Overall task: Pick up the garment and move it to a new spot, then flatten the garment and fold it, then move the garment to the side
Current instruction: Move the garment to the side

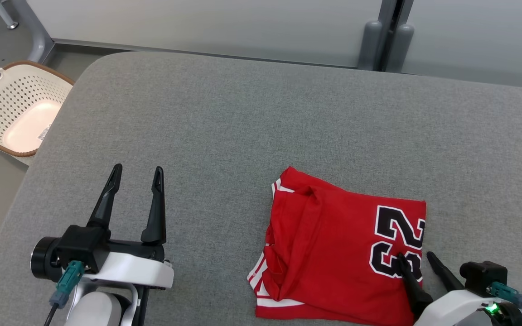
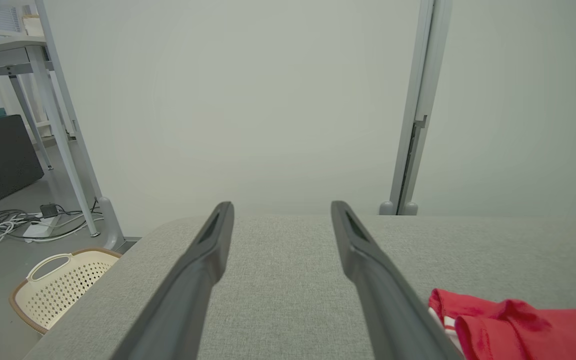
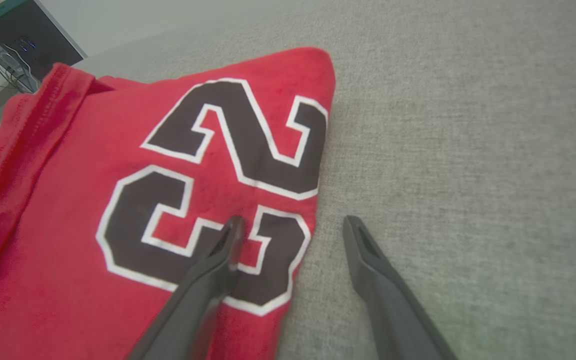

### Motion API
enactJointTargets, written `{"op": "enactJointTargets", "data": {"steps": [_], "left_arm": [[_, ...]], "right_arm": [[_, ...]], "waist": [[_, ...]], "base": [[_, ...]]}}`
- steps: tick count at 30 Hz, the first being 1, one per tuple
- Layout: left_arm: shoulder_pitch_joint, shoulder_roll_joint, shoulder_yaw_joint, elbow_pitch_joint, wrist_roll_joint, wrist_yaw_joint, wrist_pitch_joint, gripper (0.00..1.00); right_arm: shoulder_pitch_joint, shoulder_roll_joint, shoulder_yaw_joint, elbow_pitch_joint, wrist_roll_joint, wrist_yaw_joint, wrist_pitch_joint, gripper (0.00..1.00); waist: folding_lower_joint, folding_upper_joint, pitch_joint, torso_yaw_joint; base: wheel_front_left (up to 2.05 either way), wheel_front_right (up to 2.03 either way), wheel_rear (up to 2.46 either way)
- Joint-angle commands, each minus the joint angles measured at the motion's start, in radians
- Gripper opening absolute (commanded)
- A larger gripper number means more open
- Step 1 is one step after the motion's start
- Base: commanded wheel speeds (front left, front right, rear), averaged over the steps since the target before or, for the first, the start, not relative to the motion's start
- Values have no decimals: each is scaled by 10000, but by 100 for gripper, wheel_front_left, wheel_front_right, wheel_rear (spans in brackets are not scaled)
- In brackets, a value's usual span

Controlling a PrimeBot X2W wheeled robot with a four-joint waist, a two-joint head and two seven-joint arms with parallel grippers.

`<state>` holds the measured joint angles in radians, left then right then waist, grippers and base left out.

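Head view: jersey (image 1: 333, 253) folded near-square, digits (image 1: 399, 242) along right edge; left jaws wide, right jaws wide.

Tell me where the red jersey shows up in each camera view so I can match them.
Head view: the red jersey lies lower right of centre.
Left wrist view: bottom right corner.
Right wrist view: left half, number 23 showing.
Shared landmark: the grey table under it in all three.
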<state>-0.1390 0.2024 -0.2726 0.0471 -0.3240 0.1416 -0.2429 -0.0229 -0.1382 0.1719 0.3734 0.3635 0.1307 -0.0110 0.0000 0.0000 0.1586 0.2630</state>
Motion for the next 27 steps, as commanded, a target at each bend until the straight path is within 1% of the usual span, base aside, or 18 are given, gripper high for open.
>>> {"op": "enactJointTargets", "data": {"steps": [1,2,3,4,5,6,9,13,17,18,20,21,24,27], "left_arm": [[-254,-37,18,99,82,-60,-74,100],[-277,-55,28,134,80,-78,-111,100],[-319,-61,40,175,81,-65,-120,100],[-357,-74,49,201,102,-73,-145,100],[-393,-85,51,217,124,-89,-158,100],[-414,-92,52,229,158,-83,-159,100],[-361,-86,25,298,208,-151,-194,100],[-139,-62,21,286,257,-154,-200,100],[42,23,-3,165,314,-179,-212,100],[148,72,-59,96,364,-197,-213,100],[202,123,-169,21,432,-246,-188,100],[202,123,-169,21,432,-246,-188,100],[202,230,-322,-106,533,-300,-90,100],[42,286,-528,-301,672,-413,19,100]], "right_arm": [[-191,0,191,358,172,-1,29,100],[-253,18,325,521,282,-1,39,100],[-293,11,454,704,359,-1,103,87],[-367,-33,531,823,409,-1,40,43],[-411,-46,613,900,459,-1,-18,7],[-449,-72,725,972,500,-1,-57,0],[-615,-257,1004,994,581,-3,-342,0],[-891,-509,1316,940,626,-13,-597,0],[-1273,-791,1693,807,621,-13,-729,0],[-1476,-909,1897,786,654,-10,-636,0],[-1681,-1090,2064,783,737,-12,-640,0],[-1681,-1090,2064,783,737,-12,-640,0],[-2069,-1312,2289,762,833,-12,-678,0],[-2420,-1566,2374,782,975,-10,-787,0]], "waist": [[0,0,164,167],[0,0,192,176],[0,0,217,176],[0,0,239,175],[0,0,255,156],[0,0,266,112],[0,0,229,-96],[0,0,172,-725],[0,0,122,-1685],[0,0,142,-2277],[0,0,177,-2793],[0,0,177,-2793],[0,0,287,-3577],[0,0,425,-4207]], "base": [[0,0,0],[0,0,0],[0,0,0],[0,0,0],[0,0,0],[0,0,0],[0,0,0],[0,0,0],[0,0,0],[0,0,0],[0,0,0],[0,0,0],[0,0,0],[0,0,0]]}}
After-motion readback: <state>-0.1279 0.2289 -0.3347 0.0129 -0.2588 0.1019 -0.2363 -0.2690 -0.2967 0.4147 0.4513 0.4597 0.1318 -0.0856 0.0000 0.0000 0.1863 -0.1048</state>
